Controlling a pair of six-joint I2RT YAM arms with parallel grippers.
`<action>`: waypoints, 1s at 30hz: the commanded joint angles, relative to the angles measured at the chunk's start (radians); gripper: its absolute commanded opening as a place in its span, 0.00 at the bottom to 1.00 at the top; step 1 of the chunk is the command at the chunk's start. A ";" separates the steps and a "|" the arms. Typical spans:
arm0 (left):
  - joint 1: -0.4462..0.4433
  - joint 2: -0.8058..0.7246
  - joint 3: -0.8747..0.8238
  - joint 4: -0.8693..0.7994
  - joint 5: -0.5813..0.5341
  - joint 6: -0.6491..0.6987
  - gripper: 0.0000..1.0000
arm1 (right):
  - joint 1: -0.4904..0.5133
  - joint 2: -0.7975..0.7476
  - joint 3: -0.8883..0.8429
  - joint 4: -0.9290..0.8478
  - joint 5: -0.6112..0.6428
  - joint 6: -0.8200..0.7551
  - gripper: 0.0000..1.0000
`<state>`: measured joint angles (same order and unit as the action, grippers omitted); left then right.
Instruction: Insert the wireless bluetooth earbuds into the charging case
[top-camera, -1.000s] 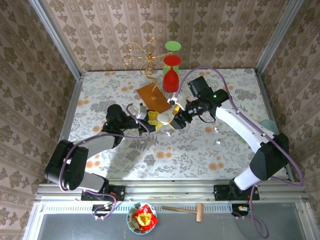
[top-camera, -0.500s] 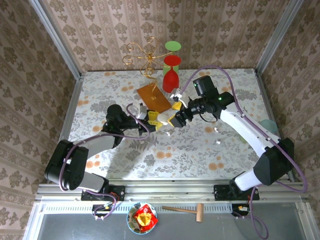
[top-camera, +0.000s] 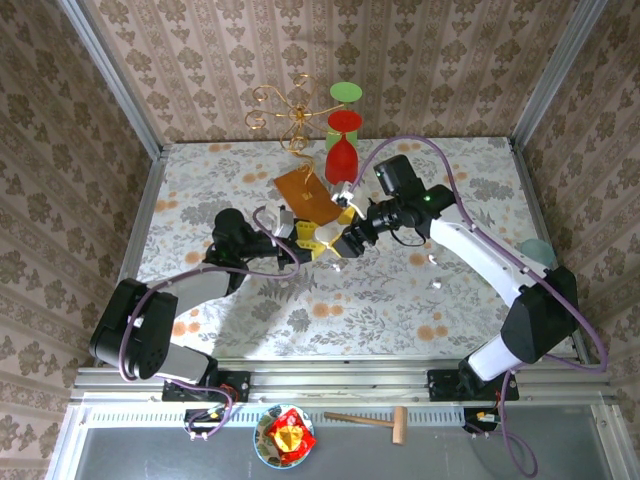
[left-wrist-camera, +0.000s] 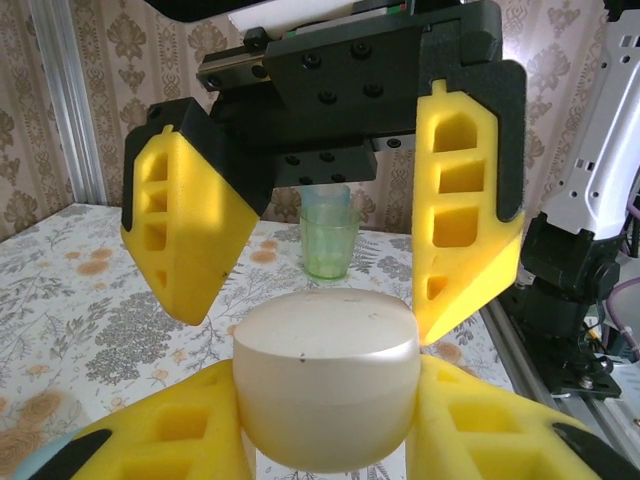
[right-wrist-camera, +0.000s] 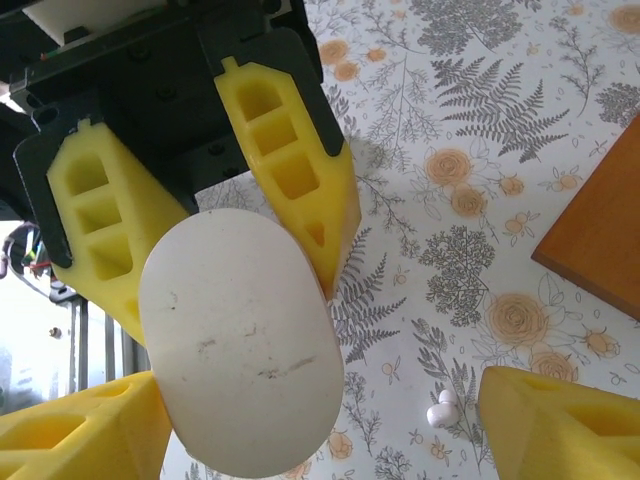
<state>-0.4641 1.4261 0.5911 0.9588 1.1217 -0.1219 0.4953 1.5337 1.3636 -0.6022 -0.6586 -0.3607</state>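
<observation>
Since the earlier frame, the right gripper (top-camera: 336, 244) has been shifted leftward, jaws apart. One charging case (left-wrist-camera: 325, 375) is clamped in the left gripper (top-camera: 303, 240); one white earbud (right-wrist-camera: 441, 409) is seen on the floral-clothed, wallpaper-enclosed table (top-camera: 400, 300).

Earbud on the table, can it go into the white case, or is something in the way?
The case, gripped in the left claw, looks closed, so its lid blocks the way in. The white earbud lies on the table, apart from it.

Yellow slotted fingers (left-wrist-camera: 462, 200), black bolted brackets (left-wrist-camera: 340, 90), white links (top-camera: 480, 255), purple cables (top-camera: 405, 140)
</observation>
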 joint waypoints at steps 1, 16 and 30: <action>-0.009 -0.004 0.023 0.035 0.049 -0.012 0.21 | -0.038 -0.018 -0.001 0.059 0.069 0.071 0.79; -0.011 -0.009 0.007 0.054 0.052 -0.010 0.21 | -0.081 -0.012 0.004 0.115 0.135 0.166 0.77; -0.008 -0.018 -0.003 0.060 0.007 -0.002 0.21 | -0.082 -0.078 -0.044 0.100 -0.086 0.088 0.80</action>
<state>-0.4652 1.4258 0.5896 0.9600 1.1034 -0.1314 0.4175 1.5055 1.3457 -0.5030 -0.6437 -0.2329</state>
